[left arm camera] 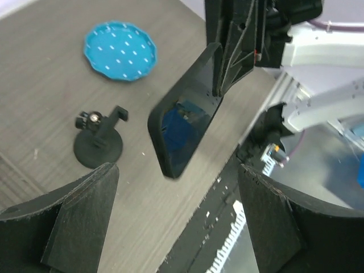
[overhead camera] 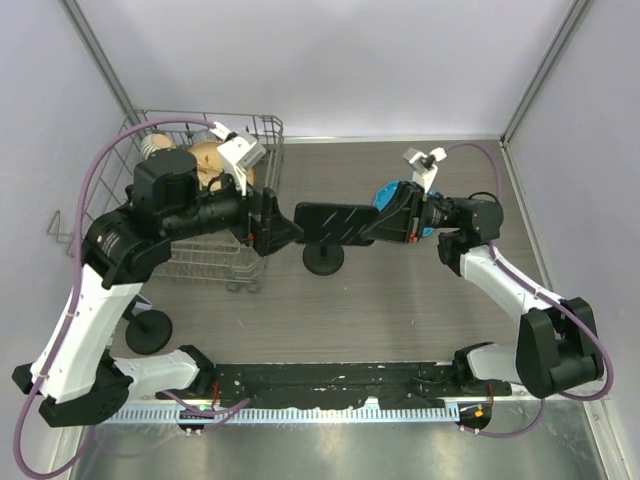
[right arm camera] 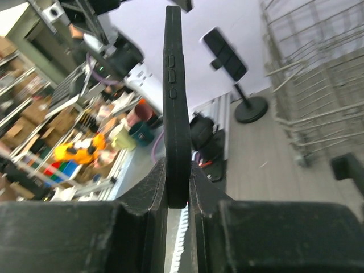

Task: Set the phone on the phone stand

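My left gripper (left arm camera: 177, 219) is spread wide, nothing between the fingers (left arm camera: 74, 222). Ahead, phone (left arm camera: 185, 122) hangs tilted, top end pinched by right gripper (left arm camera: 226, 77). Left of the phone: phone stand (left arm camera: 98, 142), blue dish (left arm camera: 120, 50) farther up-left.

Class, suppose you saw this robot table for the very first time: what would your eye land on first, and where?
First, the black phone, gripped in mid-air by the right tool over the middle of the table, with the small black phone stand standing close below it. The left tool is open at the phone's other end, and a wire basket stands at the back left.
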Robot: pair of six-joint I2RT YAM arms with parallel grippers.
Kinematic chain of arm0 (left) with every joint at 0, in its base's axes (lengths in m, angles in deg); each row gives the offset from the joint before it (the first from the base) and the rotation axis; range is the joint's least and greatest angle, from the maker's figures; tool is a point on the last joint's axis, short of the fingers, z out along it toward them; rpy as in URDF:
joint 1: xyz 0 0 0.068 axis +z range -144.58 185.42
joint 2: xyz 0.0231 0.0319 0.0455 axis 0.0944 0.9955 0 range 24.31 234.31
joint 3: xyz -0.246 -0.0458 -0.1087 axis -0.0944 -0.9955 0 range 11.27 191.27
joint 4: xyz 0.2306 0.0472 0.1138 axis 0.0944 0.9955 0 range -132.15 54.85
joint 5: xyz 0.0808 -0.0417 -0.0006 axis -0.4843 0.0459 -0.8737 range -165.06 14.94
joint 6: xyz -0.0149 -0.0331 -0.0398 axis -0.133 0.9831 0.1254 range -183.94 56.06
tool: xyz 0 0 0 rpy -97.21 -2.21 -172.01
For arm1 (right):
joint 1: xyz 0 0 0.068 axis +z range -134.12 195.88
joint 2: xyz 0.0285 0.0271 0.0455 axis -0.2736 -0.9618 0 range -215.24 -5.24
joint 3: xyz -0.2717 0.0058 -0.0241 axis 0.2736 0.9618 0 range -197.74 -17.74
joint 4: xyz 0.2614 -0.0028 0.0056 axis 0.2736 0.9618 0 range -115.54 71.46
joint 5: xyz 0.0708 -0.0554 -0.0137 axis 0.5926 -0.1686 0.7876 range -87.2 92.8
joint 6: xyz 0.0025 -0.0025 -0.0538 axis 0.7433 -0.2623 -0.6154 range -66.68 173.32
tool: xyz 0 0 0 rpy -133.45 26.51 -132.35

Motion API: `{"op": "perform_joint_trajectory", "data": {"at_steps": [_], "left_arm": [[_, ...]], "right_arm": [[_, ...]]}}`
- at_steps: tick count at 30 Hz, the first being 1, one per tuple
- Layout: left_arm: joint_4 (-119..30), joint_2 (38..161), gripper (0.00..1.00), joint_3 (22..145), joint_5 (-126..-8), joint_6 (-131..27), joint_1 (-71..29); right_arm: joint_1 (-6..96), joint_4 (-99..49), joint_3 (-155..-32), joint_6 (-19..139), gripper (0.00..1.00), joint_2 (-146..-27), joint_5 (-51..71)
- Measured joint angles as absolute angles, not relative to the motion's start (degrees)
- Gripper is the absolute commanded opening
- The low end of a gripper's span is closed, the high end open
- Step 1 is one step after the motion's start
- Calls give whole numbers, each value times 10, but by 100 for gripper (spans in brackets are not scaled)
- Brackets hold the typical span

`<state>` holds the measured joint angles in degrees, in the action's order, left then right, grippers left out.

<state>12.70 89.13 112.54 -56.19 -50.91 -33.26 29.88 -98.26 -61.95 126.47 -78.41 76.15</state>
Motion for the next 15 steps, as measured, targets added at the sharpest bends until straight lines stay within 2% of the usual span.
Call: {"op": "perform_joint_trajectory", "data": {"at_steps": [6, 10, 15], "left_arm": [[162, 918, 91, 1160, -518, -525, -333], [178, 925, 85, 1170, -489, -529, -333], [196, 956, 83, 1134, -442, -537, -333]], "right_arm": [[373, -989, -627, 1276, 1, -816, 798], [393, -989, -637, 1277, 1, -840, 809], [411, -989, -646, 1279, 1, -854, 813]]}}
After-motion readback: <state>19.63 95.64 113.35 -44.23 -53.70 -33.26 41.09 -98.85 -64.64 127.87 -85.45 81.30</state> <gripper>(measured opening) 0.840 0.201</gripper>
